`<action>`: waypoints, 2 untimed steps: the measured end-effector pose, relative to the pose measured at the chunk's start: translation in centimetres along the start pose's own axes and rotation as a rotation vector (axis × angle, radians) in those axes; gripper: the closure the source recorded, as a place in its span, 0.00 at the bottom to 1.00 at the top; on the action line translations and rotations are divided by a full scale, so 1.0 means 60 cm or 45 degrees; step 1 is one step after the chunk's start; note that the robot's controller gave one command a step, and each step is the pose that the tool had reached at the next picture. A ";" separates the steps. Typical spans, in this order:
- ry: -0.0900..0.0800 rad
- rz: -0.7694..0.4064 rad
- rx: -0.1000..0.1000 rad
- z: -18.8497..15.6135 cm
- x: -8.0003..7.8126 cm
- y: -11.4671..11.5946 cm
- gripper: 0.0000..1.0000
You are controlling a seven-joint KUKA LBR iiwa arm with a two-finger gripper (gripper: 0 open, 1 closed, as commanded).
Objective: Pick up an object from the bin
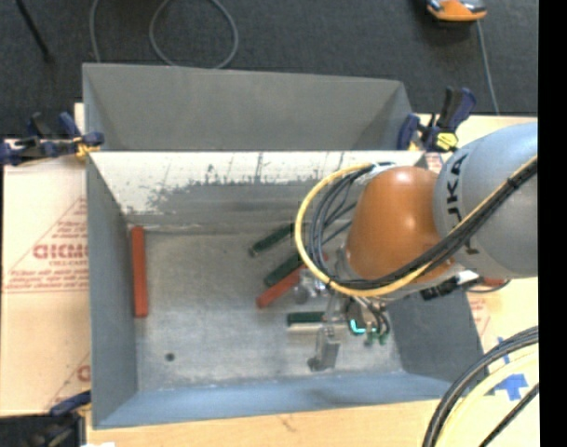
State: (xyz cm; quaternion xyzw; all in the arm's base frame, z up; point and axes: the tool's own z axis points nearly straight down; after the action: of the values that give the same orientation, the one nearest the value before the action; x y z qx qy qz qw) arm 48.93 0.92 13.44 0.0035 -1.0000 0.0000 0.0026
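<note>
Hovering gripper (325, 347) beside slim green stick (304, 319), bin (209, 352) ctr-right, grip state unclear.

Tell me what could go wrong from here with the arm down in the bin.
1. The gripper sits right beside a short green stick, with a red stick and other green sticks packed close; it may nudge them or catch two together.
2. It is also close to the bin's near wall, so a thing pushed that way could wedge against it.
</note>
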 end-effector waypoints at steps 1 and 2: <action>-0.021 -0.081 0.002 0.108 -0.107 -0.078 0.00; -0.028 -0.081 0.002 0.099 -0.109 -0.076 1.00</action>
State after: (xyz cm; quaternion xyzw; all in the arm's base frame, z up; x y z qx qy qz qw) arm 55.46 -3.58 7.45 0.0354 -0.9993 0.0009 -0.0085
